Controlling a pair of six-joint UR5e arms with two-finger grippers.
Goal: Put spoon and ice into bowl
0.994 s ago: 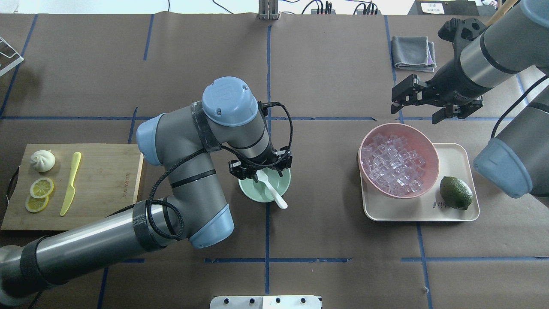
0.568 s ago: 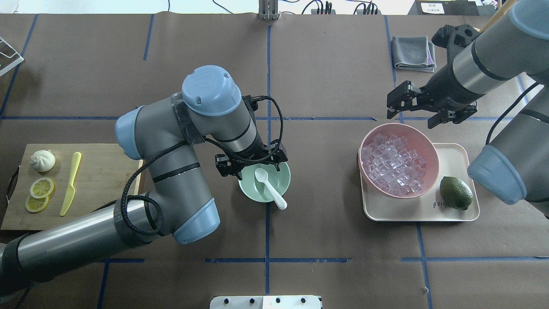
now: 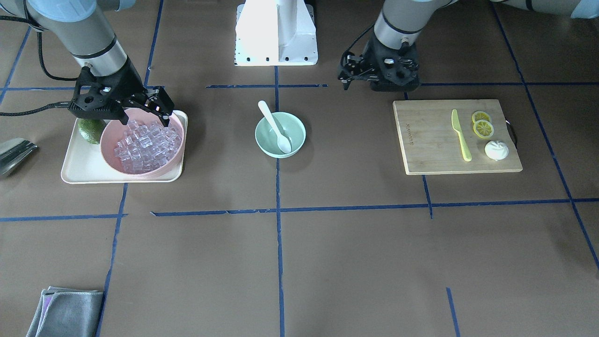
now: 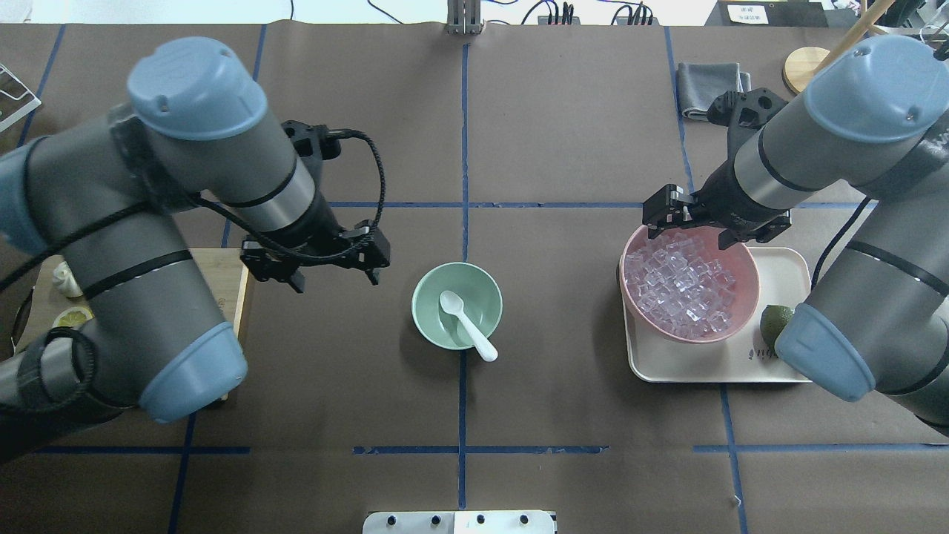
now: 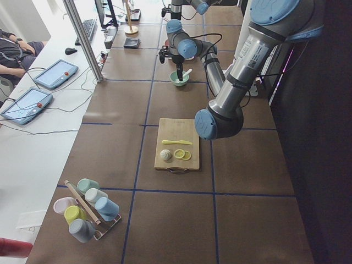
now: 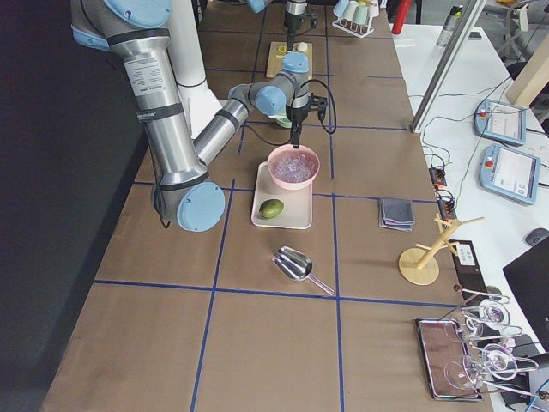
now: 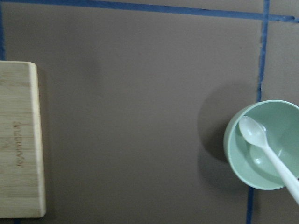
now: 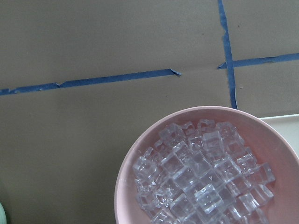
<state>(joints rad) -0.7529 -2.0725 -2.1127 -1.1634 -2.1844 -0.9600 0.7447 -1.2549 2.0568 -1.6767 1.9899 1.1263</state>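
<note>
The left arm bends in from the robot's left, its wrist turned straight down. The left gripper hangs above bare desk, between the bamboo cutting board and the mint-green bowl. Its jaws are spread apart and hold nothing. The left wrist view shows the board's edge on one side and the bowl on the other.

The right arm reaches forward with its wrist also pointing down. The right gripper sits over the far rim of the pink bowl, well above the ice. Its jaws stand wide and empty, with one finger on each side of the rim's arc.

The white spoon lies in the mint-green bowl at the middle of the desk. Its oval scoop rests on the bowl's floor. Its long axis runs diagonally: the handle slants up over the rim nearest the robot, toward the robot's right, and its tip juts past the bowl's edge.

All the ice cubes are piled in the pink bowl, which stands on a cream tray well apart from the green bowl.
</note>
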